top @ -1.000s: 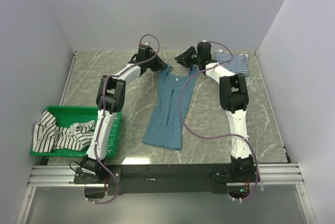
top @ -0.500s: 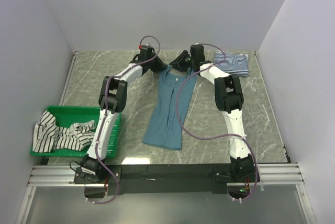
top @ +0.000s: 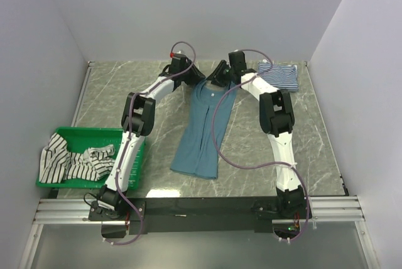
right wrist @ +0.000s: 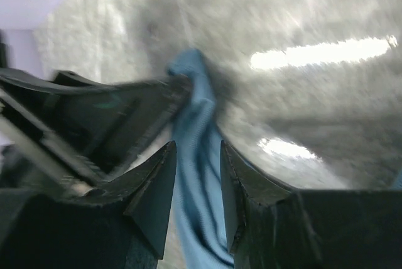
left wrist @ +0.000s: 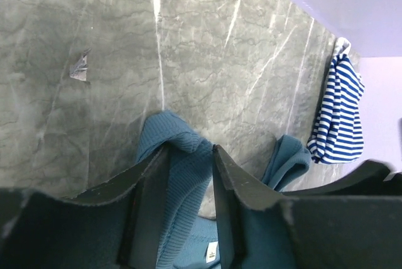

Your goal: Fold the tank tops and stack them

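- I am working on the teal tank top point(top: 200, 137), which is lying flat and lengthwise on the marble table point(top: 314, 131), straps at its far end, hem towards my bases.
- My left gripper point(left wrist: 190, 153) is sitting down at the left shoulder strap. The jaws are standing a narrow way apart with bunched teal cloth filling the gap, and I cannot tell whether they are biting yet.
- My right gripper point(right wrist: 196, 149) is close beside the same strap of the teal tank top. Its view is blurring, cloth is running between the fingers, and again I cannot tell if the grip is made.
- The navy-and-white striped tank top point(top: 279, 75) is resting folded to the far right of the teal tank top. The black-and-white striped tank top point(top: 66, 162) is waiting crumpled in the green basket point(top: 94, 132), well to the near left.
- I am reading this as the start of the teal fold: both grippers are at the left shoulder.
- Next I am needing both pinches firm and level, then lifting together and carrying the straps towards the hem without dragging the body askew.
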Robot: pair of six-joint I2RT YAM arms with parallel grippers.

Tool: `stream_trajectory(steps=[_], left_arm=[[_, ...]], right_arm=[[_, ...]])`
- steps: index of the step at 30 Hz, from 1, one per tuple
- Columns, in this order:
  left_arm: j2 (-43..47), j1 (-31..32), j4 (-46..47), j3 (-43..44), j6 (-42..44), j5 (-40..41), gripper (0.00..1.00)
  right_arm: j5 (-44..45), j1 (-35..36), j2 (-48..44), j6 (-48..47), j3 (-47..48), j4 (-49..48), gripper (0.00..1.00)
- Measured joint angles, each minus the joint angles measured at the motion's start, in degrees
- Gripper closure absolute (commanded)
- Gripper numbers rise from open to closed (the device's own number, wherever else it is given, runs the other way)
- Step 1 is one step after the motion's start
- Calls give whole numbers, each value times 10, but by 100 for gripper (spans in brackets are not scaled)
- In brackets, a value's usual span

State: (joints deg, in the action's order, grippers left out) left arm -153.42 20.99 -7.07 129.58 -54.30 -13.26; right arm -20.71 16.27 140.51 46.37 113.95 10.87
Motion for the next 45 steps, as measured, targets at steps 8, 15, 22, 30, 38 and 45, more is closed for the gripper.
stream_trajectory(steps=[8, 15, 22, 30, 38, 45], left_arm=[[29, -6, 95, -85, -18, -19, 53], [58, -21, 143, -136, -33, -43, 50], [79, -34, 178, -139, -38, -64, 51], [145, -35, 166, -212, -41, -52, 58], [325, -26, 69, -410, -56, 18, 68], [492, 17, 50, -640, -69, 41, 70]], right_arm=[[3, 0, 11, 7, 35, -20, 57], [1, 0, 49, 24, 61, -28, 56], [-4, 0, 57, 47, 64, -54, 55], [-8, 0, 70, 52, 86, -70, 55], [-10, 0, 82, 45, 87, -56, 55], [-10, 0, 82, 41, 87, -57, 55]])
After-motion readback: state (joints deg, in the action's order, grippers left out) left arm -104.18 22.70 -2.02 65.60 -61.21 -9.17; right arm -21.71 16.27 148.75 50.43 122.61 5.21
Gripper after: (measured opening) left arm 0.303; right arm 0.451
